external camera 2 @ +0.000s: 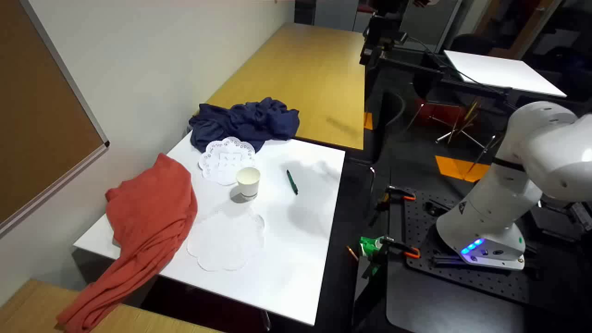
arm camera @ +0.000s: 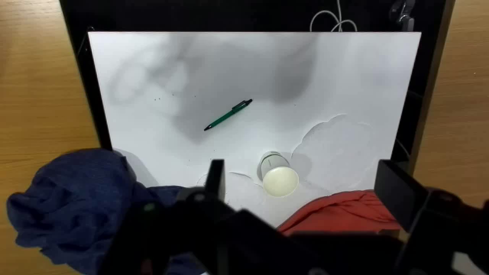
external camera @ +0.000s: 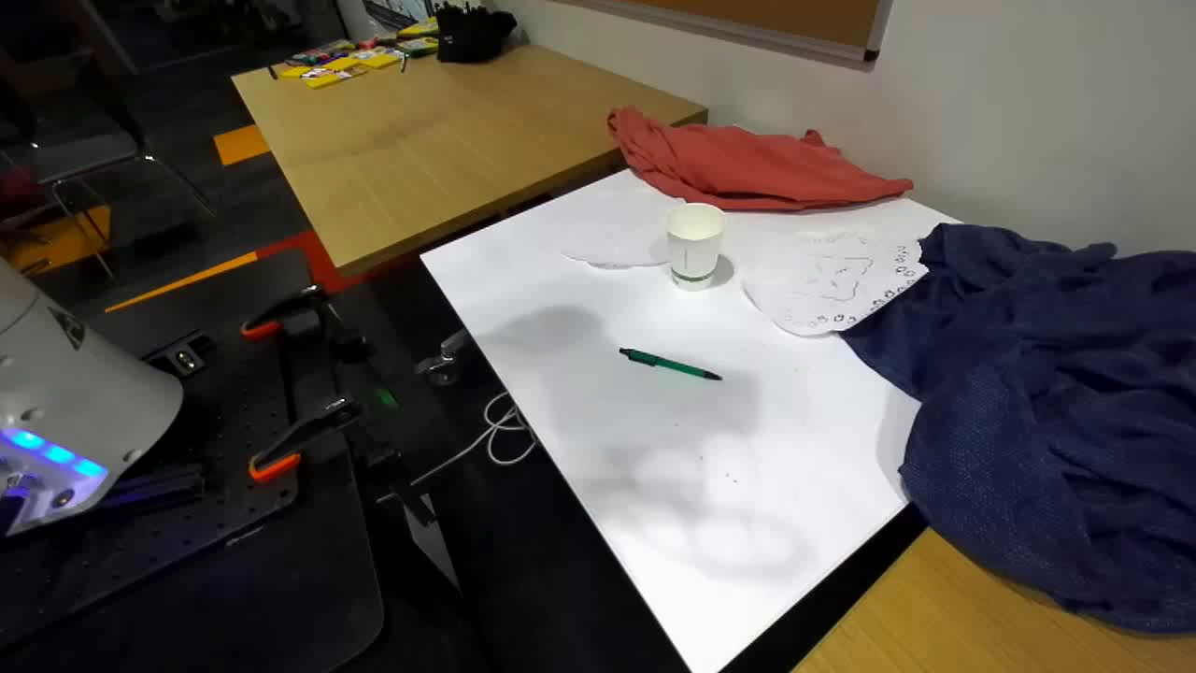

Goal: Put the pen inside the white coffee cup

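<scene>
In an exterior view, a slim green pen [external camera: 671, 364] with a dark clip and dark ends is lying flat on a smooth, white, straight-edged bench [external camera: 673, 439]. Farther off, a small, tapering white cup [external camera: 696, 247], round-mouthed and banded green near its base, is standing upright, well apart from the pen. A thin, scalloped white doily [external camera: 621, 243] is lying left of the cup and a lace-patterned white doily [external camera: 832, 285] right of it; whether the cup is touching either, I cannot tell. At the far edge a soft, creased red cloth [external camera: 747, 168] is spreading, while at the right a textured navy cloth [external camera: 1056, 393] is bunching in thick folds, meeting the lace-patterned doily and spilling onto a wood-grained table [external camera: 916, 612]. In the wrist view, a black pincer [arm camera: 301, 181] is showing with its two blocky fingers [arm camera: 399, 194] standing wide apart, the cup appearing in the gap between them. In an exterior view, a smooth, rounded white robot arm [external camera 2: 495, 203] with blue lights at its base is rising at the right from a black, perforated board [external camera 2: 418, 226].
</scene>
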